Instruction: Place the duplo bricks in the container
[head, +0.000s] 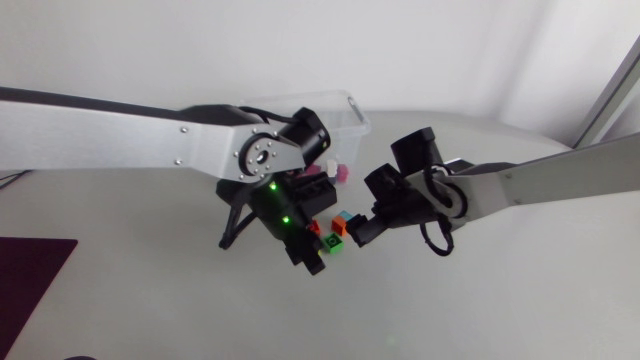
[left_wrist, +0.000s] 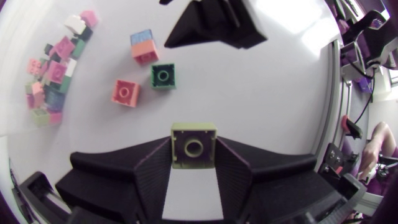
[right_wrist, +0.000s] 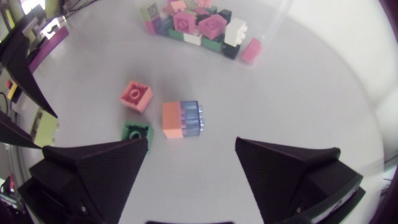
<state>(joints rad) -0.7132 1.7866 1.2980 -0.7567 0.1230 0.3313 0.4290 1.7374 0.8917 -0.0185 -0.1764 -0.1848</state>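
Now | left gripper (left_wrist: 194, 157) clamped on pale green brick (left_wrist: 194, 145), both fingers touching | right gripper (right_wrist: 191, 143) wide apart, holding nothing | orange-blue brick (right_wrist: 181, 119) just ahead of it

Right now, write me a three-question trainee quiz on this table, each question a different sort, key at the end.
1. True or false: the left gripper is shut on a pale green brick.
2. The right gripper is: A open and empty; B shut on a red brick; C shut on a white brick.
3. Apart from the pile, how many bricks lie loose on the table?
Key: 1 true; 2 A; 3 three.
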